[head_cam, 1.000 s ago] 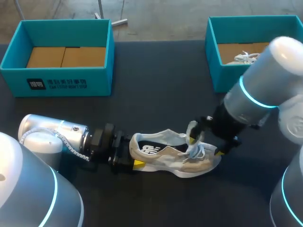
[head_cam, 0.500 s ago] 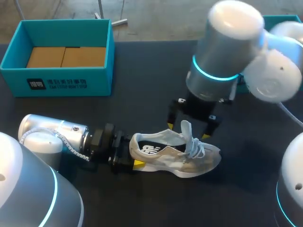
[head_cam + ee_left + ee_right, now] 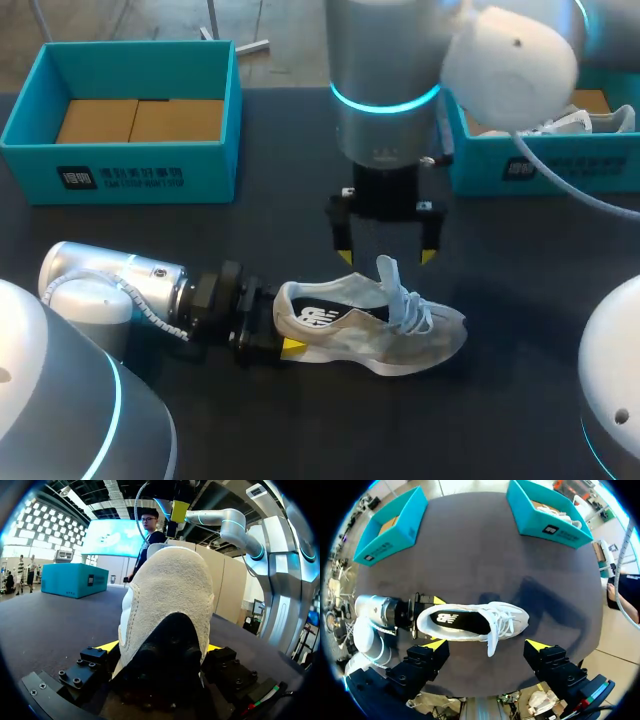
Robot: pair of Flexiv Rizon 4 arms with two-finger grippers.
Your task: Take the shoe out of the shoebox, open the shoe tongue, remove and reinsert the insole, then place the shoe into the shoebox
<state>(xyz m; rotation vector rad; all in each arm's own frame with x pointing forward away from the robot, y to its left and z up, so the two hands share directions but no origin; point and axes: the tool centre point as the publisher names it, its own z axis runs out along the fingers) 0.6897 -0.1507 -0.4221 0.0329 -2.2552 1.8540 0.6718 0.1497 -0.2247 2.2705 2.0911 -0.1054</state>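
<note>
A white sneaker (image 3: 370, 335) stands on its sole on the dark table, its tongue and laces (image 3: 395, 285) pulled up. A black insole (image 3: 455, 620) with a white logo lies inside it. My left gripper (image 3: 280, 322) lies low on the table, its fingers pressed on both sides of the heel (image 3: 170, 595). My right gripper (image 3: 387, 257) hangs open just above the sneaker (image 3: 470, 620), pointing straight down, with nothing between its yellow tips. An empty teal shoebox (image 3: 130, 165) stands at the back left.
A second teal box (image 3: 540, 165) at the back right holds another white shoe (image 3: 570, 120). My right arm's big body rises over the table's middle back. Bare dark table lies in front of and to the right of the sneaker.
My right gripper has left the sneaker's laces, risen and swung leftward to above the shoe. The tongue now stands up. The left gripper and the shoe have stayed put.
</note>
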